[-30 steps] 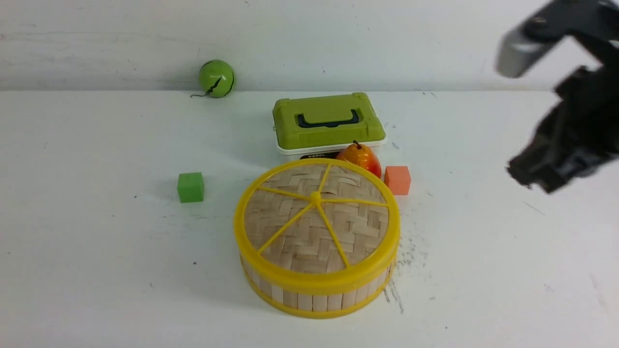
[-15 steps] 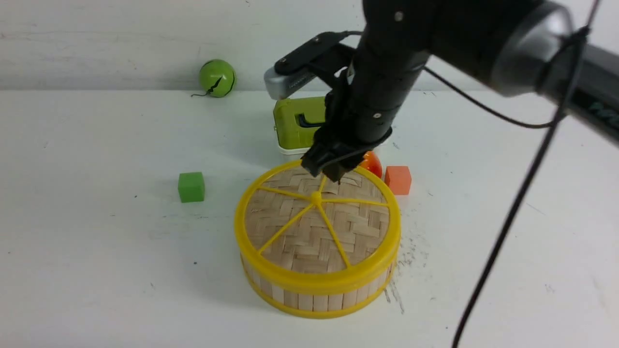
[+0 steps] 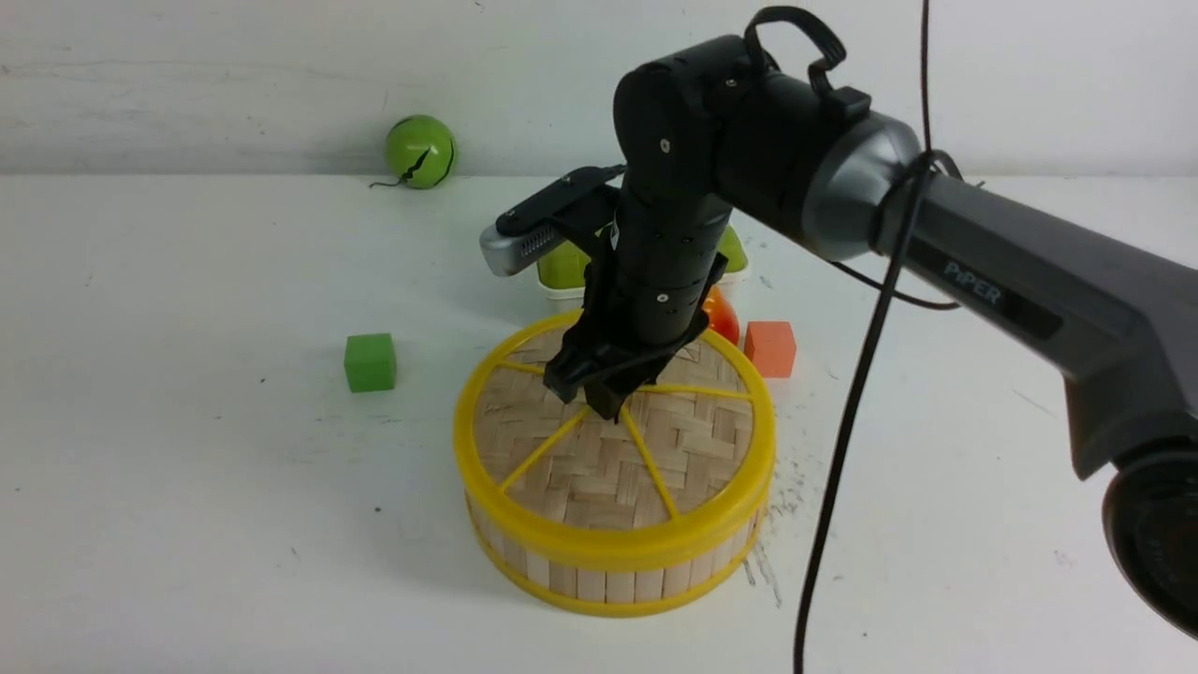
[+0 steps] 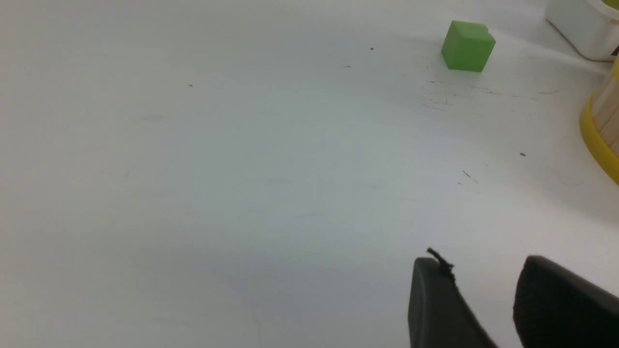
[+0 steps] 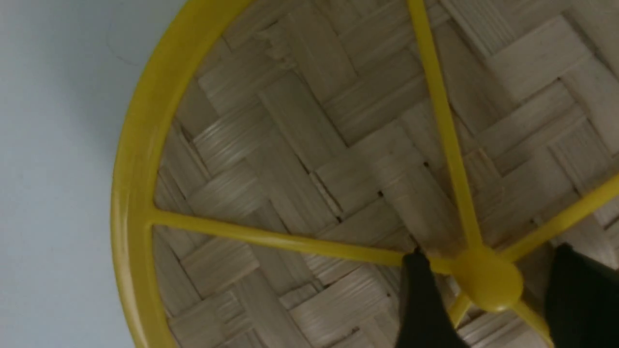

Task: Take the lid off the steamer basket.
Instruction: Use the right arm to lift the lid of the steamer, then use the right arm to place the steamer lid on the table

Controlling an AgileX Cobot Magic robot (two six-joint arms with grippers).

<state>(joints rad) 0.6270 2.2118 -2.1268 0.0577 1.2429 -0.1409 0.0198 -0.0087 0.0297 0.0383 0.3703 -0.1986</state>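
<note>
The lid (image 3: 599,468), woven bamboo with a yellow rim and spokes, sits on the steamer basket (image 3: 608,580) at the table's middle front. My right gripper (image 3: 599,393) hangs over the lid's centre. In the right wrist view it (image 5: 491,253) is open, with one dark finger on each side of the yellow centre knob (image 5: 488,285) and a gap showing on both sides. The lid (image 5: 290,159) fills that view. My left gripper (image 4: 481,270) is open and empty above bare table, with the basket's bottom rim (image 4: 602,135) at the frame edge. It is out of the front view.
A green cube (image 3: 369,362) stands left of the basket and also shows in the left wrist view (image 4: 467,46). Behind the basket are a green-and-white box (image 3: 562,267), mostly hidden by the arm, an orange pear (image 3: 721,314) and an orange cube (image 3: 769,348). A green ball (image 3: 418,151) lies by the back wall.
My right arm has swung in from the far right and come down over the lid, from its far edge to the centre knob. The lid and basket have not moved.
</note>
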